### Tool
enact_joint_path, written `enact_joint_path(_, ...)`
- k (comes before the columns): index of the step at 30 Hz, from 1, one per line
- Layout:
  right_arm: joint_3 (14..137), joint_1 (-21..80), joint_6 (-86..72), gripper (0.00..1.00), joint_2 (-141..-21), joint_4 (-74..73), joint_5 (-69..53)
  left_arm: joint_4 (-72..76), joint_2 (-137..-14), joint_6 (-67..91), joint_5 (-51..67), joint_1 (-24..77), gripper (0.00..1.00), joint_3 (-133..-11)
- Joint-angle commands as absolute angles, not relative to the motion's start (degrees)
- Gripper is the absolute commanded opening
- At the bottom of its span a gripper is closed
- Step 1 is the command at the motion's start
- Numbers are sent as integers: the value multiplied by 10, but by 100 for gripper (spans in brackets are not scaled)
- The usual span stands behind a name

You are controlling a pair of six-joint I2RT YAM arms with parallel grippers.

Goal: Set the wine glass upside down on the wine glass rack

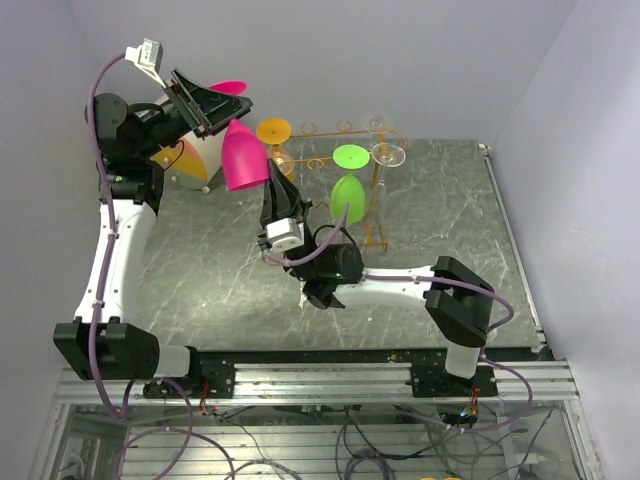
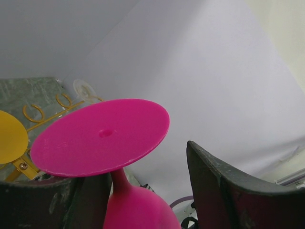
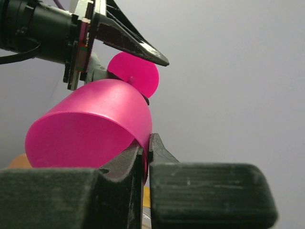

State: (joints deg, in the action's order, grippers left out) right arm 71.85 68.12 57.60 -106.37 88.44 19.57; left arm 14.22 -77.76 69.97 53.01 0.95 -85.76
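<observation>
mika: Right gripper [image 3: 146, 145] fills the bottom of its own wrist cam. Both black fingers are pinched together with the thin rim of the pink wine glass [image 3: 90, 124] clamped between them, so it's got the bowl by the edge.

jo: yep, same from the top cam. It reaches up from mid-table to the lower lip of the bowl. What about the other arm?

mika: left gripper [image 2: 143, 176] is spread wide, one finger on each side of the stem, just under the round foot. The finger [image 2: 228, 191] on the right of that view stands clear of the stem. The other one sits so close that I can't tell if it touches.

jo: so is the glass on the rack or not?

mika: nope. It hangs in the air over the back left of the grey marble table [image 1: 450, 230], foot up and leaning toward the back wall, open mouth pointing down and toward the arm bases. The wine glass rack [image 1: 378, 210], the gold wire one, is just to its right.

jo: rack's got company too. An orange glass [image 1: 275, 131], a green glass [image 1: 347, 195] and a clear glass [image 1: 388, 153] sit in it feet up, orange one nearest the pink bowl.
</observation>
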Motion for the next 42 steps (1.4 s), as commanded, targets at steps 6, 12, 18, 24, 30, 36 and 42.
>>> enact_joint_path(6, 700, 687, 550, 0, -1038, 1043, 192, 11, -766, 728, 552, 15, 73, -892)
enact_joint_path(12, 698, 688, 552, 0, -1028, 1045, 191, -11, -771, 710, 546, 13, 75, -887)
enact_joint_path(18, 711, 688, 559, 0, -1026, 1045, 181, -2, -769, 721, 544, 12, 76, -867)
enact_joint_path(24, 722, 688, 560, 0, -1031, 1045, 177, -11, -768, 716, 540, 11, 76, -866)
enact_joint_path(30, 718, 685, 570, 0, -1035, 1045, 186, 13, -764, 738, 547, 9, 62, -857)
enact_joint_path(36, 712, 680, 578, 0, -1039, 1044, 192, 32, -759, 757, 554, 9, 49, -853)
enact_joint_path(42, 706, 670, 585, 0, -1033, 1045, 200, 26, -752, 753, 556, -9, 50, -854)
